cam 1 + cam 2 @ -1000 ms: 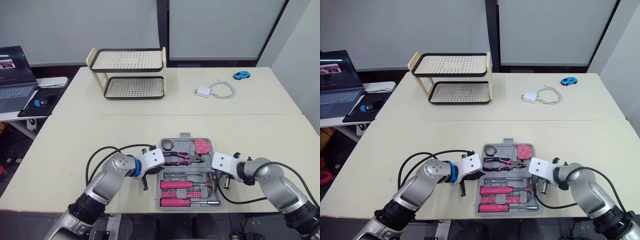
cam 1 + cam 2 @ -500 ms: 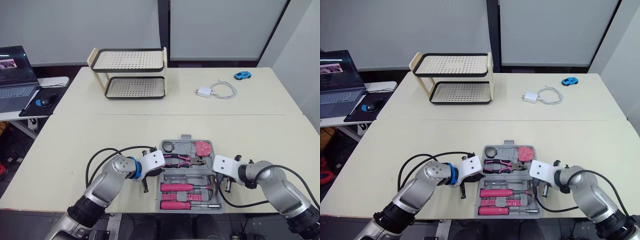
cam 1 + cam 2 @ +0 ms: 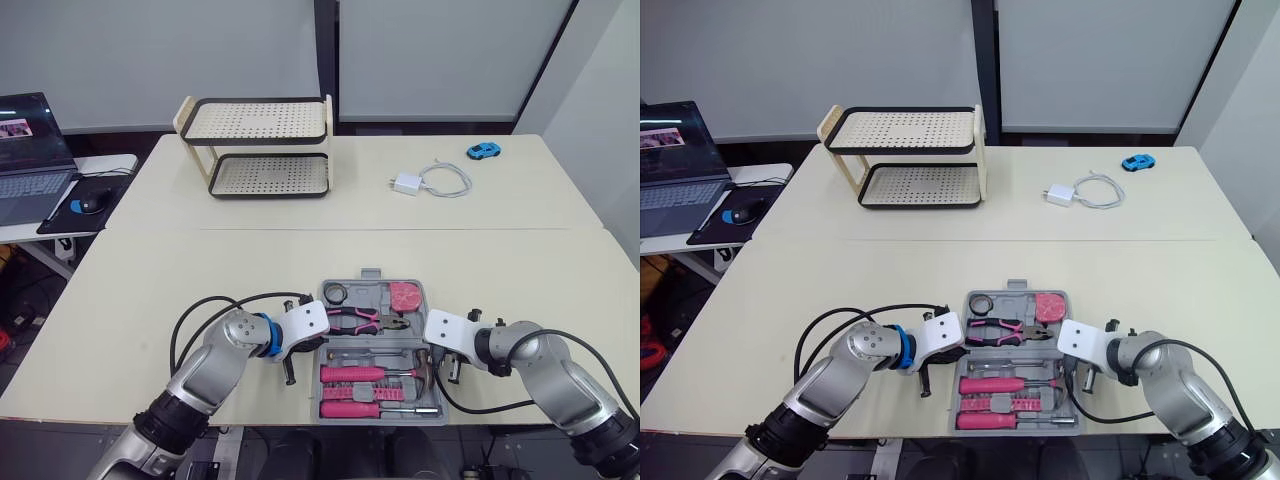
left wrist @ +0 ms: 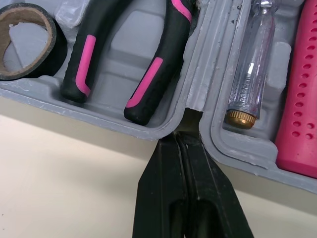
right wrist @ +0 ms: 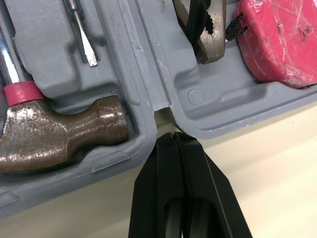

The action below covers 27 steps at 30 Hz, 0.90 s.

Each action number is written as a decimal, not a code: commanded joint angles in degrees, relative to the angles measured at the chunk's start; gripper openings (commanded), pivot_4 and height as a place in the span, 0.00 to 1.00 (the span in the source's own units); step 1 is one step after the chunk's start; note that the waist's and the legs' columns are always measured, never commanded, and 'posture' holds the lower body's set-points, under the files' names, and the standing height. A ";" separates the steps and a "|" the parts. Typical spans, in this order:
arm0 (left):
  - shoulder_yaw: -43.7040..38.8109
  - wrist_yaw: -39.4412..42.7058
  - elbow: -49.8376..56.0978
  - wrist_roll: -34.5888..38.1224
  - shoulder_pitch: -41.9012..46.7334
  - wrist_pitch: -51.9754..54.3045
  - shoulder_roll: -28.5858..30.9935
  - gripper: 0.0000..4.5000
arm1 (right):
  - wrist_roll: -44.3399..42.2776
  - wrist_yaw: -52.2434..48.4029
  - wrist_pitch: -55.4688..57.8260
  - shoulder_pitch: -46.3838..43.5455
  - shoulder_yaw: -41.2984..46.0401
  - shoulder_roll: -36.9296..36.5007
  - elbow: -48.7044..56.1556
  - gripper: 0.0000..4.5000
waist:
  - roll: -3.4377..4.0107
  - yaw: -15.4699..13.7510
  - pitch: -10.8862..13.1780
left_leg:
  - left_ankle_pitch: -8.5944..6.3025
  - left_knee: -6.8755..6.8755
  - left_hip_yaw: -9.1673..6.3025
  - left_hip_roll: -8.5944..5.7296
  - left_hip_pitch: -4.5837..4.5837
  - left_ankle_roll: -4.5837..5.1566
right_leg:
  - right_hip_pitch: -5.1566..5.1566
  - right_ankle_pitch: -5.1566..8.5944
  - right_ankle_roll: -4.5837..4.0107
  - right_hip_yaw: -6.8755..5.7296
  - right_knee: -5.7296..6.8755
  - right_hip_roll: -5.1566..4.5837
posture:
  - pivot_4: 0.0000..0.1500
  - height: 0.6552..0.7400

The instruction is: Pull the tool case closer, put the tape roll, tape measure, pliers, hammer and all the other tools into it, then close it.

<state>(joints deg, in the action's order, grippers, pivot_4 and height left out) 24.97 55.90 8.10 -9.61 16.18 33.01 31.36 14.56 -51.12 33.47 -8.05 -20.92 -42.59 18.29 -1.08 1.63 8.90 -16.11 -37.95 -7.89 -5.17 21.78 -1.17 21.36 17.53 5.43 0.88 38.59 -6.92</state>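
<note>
Both arms are rounded silver-grey metal segments. The left arm (image 3: 215,365) carries a blue ring (image 3: 268,334) ahead of a white wrist block (image 3: 306,320); the right arm (image 3: 545,365) has the same block but no blue ring. Black cables (image 3: 196,311) loop alongside. The jaws are slim, black and tapered.

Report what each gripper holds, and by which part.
Nothing held: left gripper and right gripper have jaws shut empty, tips at hinge notches of the tool case.

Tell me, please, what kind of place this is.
Most likely an office or lab workroom rather than a workshop: large pale beige tables, an open grey laptop with a dark computer mouse beside it, and a white plug-in charger with its cable.
</note>
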 commanded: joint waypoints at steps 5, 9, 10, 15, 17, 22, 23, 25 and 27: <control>2.81 0.52 -2.44 -0.09 -1.23 -0.18 0.53 0.00 | -1.43 0.12 -2.49 -1.82 0.51 1.46 1.08 0.01 | 0.00 0.01 0.00 | 0.00 0.00 0.01 0.01 -0.01 0.00 | 0.00 0.00 0.00 0.00 0.00 0.00 | 1.00 1.00; 2.74 0.39 -2.59 -0.05 -1.12 -0.21 0.67 0.00 | -1.36 -0.08 -2.56 -1.74 0.53 1.26 0.99 0.01 | 0.00 0.01 0.00 | 0.00 0.00 0.01 0.00 -0.01 0.00 | 0.00 0.00 0.00 0.01 0.01 0.00 | 1.00 1.00; 2.70 0.41 -2.64 -0.02 -1.11 -0.26 0.74 0.00 | -1.40 -0.11 -2.57 -1.61 0.63 1.15 1.00 0.01 | 0.00 0.01 0.00 | 0.00 0.00 0.00 0.00 -0.01 0.00 | 0.00 0.00 0.00 0.01 0.01 0.00 | 1.00 1.00; 1.59 0.29 -3.74 0.18 -0.74 -1.37 1.64 0.00 | -1.94 -0.88 -2.48 -0.28 1.90 -0.57 1.70 0.01 | 0.00 0.00 0.00 | 0.00 0.00 0.00 0.00 0.00 0.00 | 0.01 0.00 0.00 0.01 0.01 0.00 | 1.00 1.00; 1.31 0.27 -4.30 0.27 -0.60 -1.98 2.09 0.00 | -2.20 -1.27 -2.33 0.19 2.20 -1.18 2.09 0.01 | 0.00 -0.04 0.00 | 0.00 0.00 0.00 -0.01 0.00 0.00 | 0.01 0.00 0.00 0.01 0.01 -0.01 | 1.00 1.00; -0.97 -0.56 -6.26 0.45 -0.39 -4.99 4.33 0.00 | -2.93 -1.55 -1.66 2.64 4.55 -3.74 3.39 0.01 | 0.00 -0.07 0.01 | 0.00 0.00 0.00 0.00 0.01 0.00 | 0.02 0.00 0.00 0.00 -0.01 -0.01 | 1.00 1.00; -1.97 -0.73 -6.54 0.79 -0.50 -6.17 5.16 0.00 | -3.21 -1.40 -1.43 3.40 5.55 -4.47 3.79 0.01 | 0.00 -0.06 0.02 | 0.00 0.01 -0.01 0.00 0.02 0.00 | 0.02 0.00 0.00 -0.01 -0.01 -0.01 | 1.00 1.00; -3.73 -1.15 -6.86 1.48 -0.93 -8.25 6.99 0.00 | -3.67 -1.00 -1.41 4.77 7.60 -5.73 4.40 0.01 | 0.00 0.03 0.02 | 0.00 0.02 0.00 0.02 0.03 0.00 | 0.04 0.00 0.00 0.00 0.00 0.00 | 1.00 1.00; -6.41 -0.88 -6.47 2.92 -2.32 -10.42 9.50 0.00 | -4.39 -0.87 -1.44 6.73 10.78 -7.47 4.72 0.01 | 0.02 0.11 0.05 | 0.00 0.03 0.02 0.03 0.03 0.00 | 0.06 0.00 0.00 0.02 0.00 0.00 | 1.00 1.00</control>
<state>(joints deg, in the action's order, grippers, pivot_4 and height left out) 21.46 55.60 3.55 -6.66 15.47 23.07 38.42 11.22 -52.27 32.02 -1.70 -13.45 -48.77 20.65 -1.06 1.74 8.94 -16.11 -37.91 -7.86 -5.12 21.80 -1.16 21.44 17.53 5.43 0.89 38.59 -6.91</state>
